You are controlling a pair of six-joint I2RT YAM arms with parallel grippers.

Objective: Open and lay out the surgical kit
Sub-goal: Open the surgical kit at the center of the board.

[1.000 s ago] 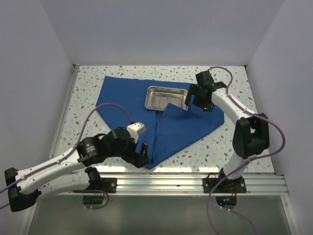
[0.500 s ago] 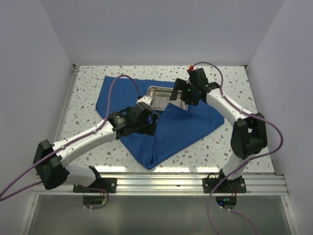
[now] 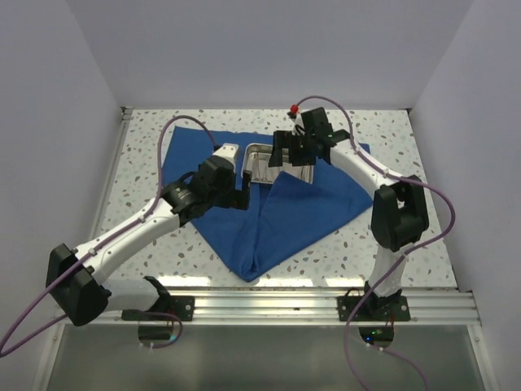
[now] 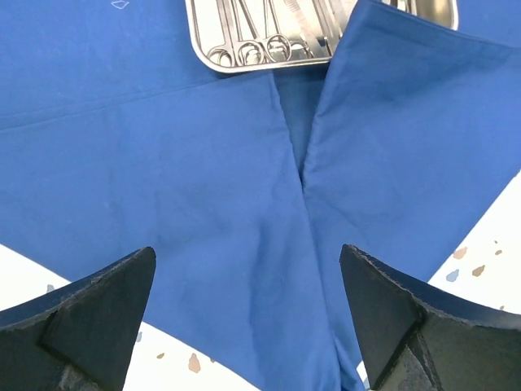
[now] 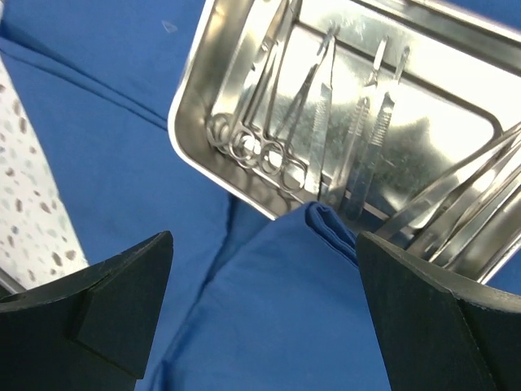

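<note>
I see the blue wrap (image 3: 285, 220) spread across the table (image 3: 140, 151). My left gripper (image 4: 246, 254) hangs wide open above a fold in the cloth. The right gripper (image 5: 264, 238), jaws also apart, looks down into the steel tray (image 5: 189, 98). The forceps (image 5: 259, 148) and tweezers (image 5: 456, 199) lie inside, and a cloth corner overlaps the rim.

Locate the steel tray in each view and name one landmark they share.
Top external: steel tray at centre back, partly hidden by the right end effector.
Left wrist: top edge, centre to right.
Right wrist: upper centre and right.
Landmark: the blue cloth flap lapping the tray's near edge.
</note>
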